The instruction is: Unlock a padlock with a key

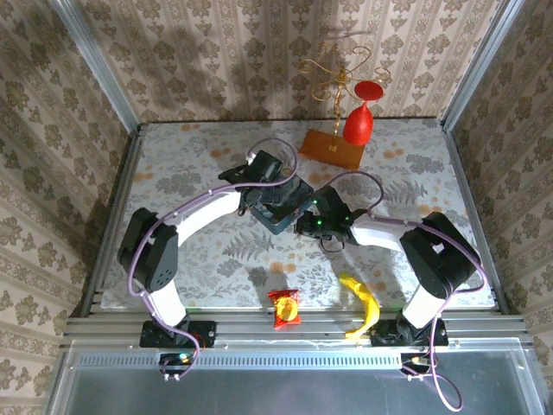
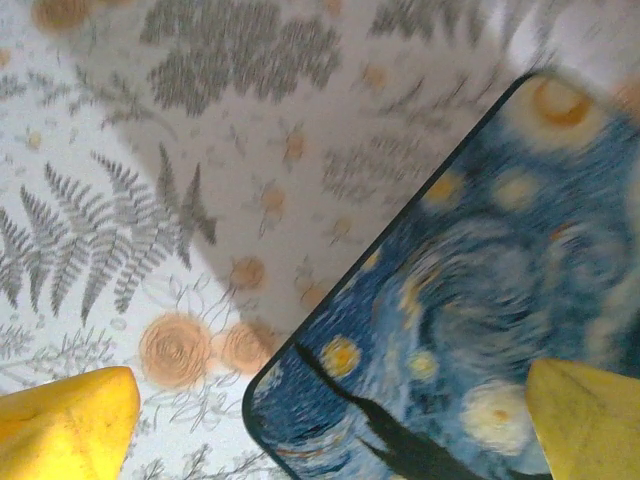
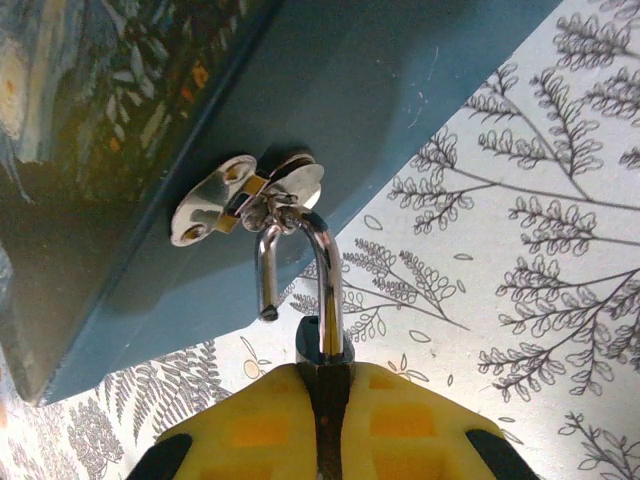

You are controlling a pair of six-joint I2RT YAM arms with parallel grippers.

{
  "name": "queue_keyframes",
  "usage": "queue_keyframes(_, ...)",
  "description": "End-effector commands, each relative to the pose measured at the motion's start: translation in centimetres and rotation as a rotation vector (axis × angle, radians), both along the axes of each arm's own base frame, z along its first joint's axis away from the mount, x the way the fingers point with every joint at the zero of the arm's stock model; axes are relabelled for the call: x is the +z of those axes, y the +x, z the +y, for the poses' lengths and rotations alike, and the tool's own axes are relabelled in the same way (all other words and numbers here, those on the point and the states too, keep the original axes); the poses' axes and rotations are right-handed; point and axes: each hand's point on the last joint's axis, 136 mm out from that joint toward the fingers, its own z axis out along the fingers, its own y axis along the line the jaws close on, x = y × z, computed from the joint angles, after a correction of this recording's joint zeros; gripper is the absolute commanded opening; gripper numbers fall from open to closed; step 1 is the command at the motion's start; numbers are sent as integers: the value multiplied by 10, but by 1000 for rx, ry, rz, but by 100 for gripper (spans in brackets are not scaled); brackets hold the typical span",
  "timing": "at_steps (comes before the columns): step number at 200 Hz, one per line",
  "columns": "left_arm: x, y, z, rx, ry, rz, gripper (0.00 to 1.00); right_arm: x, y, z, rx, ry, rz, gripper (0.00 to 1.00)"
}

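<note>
Broadly, the flowered table (image 1: 173,173) carries a blue painted tin (image 1: 282,212) near its middle, and both arms meet there. The left gripper (image 1: 270,186) hovers over the tin's 11 o'clock side. In its wrist view its yellow fingers (image 2: 65,425) stand wide apart at 7 and 5 o'clock, with nothing between them but the tin's corner below. The right gripper (image 3: 322,400) reaches in from the tin's 4 o'clock side, pinched narrow on the body of the padlock (image 3: 322,345).

The padlock hangs at the tin's side wall. Its shackle (image 3: 325,260) rises toward 12 o'clock and hooks through the hasp (image 3: 245,195). One leg of the shackle ends free, clear of the body, so the lock looks sprung open; I cannot make out a key.

Judging by this, the unlocking itself seems done, and the step in hand is freeing the lock. The next move would call for swinging the body so the free leg slides out of the hasp loop. The tin may need steadying as that happens.
</note>
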Motion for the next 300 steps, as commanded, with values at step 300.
queue_keyframes(300,-71,-57,49,40,184,191,88,4,29,-4,-201,232,-82,0)
